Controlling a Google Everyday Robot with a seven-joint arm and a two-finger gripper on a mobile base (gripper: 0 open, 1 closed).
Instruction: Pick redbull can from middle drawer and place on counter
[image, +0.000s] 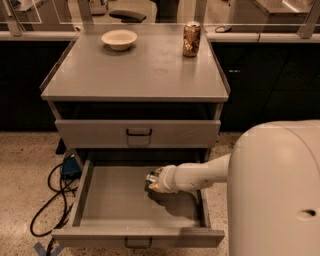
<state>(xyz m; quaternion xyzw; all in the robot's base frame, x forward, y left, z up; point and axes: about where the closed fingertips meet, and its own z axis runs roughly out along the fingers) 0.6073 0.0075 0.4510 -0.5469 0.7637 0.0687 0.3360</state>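
The middle drawer (105, 200) is pulled open at the bottom of the cabinet. My white arm reaches into it from the right. My gripper (153, 181) is inside the drawer, right of its middle, low over the floor. A small shiny silver piece of the redbull can (149, 177) shows at the gripper's tip; the rest of the can is hidden by the gripper. The counter (135, 70) is the grey slab on top of the cabinet, well above the gripper.
A pale bowl (119, 39) and a gold-brown patterned can (191, 39) stand at the back of the counter. A closed drawer (137, 133) sits directly above the open one. A blue box and black cables (60, 180) lie on the floor to the left.
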